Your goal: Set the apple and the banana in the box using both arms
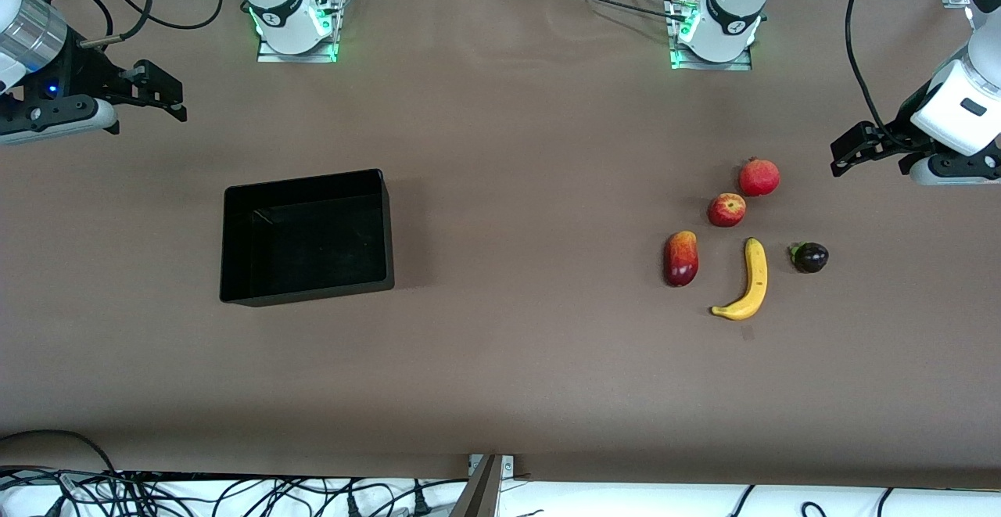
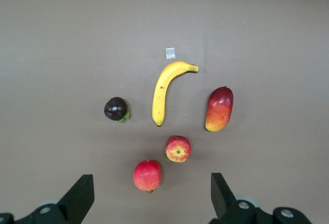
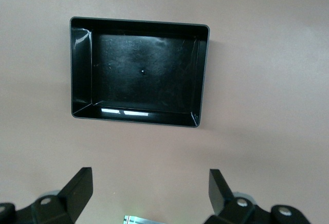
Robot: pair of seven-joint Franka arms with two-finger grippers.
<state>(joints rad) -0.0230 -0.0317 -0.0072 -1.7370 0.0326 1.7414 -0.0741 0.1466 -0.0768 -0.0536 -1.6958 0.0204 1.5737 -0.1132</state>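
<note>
Jaws wide on left gripper, aloft at its own end of the counter and closest to apple and banana, long axis toward the front camera; right gripper likewise wide, waiting near empty box.

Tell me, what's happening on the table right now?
Left gripper open above the fruit; right gripper open above the box. Apple, banana on table, untouched. Box empty, nothing blocking.

Plain brown table, tangled cables
</note>
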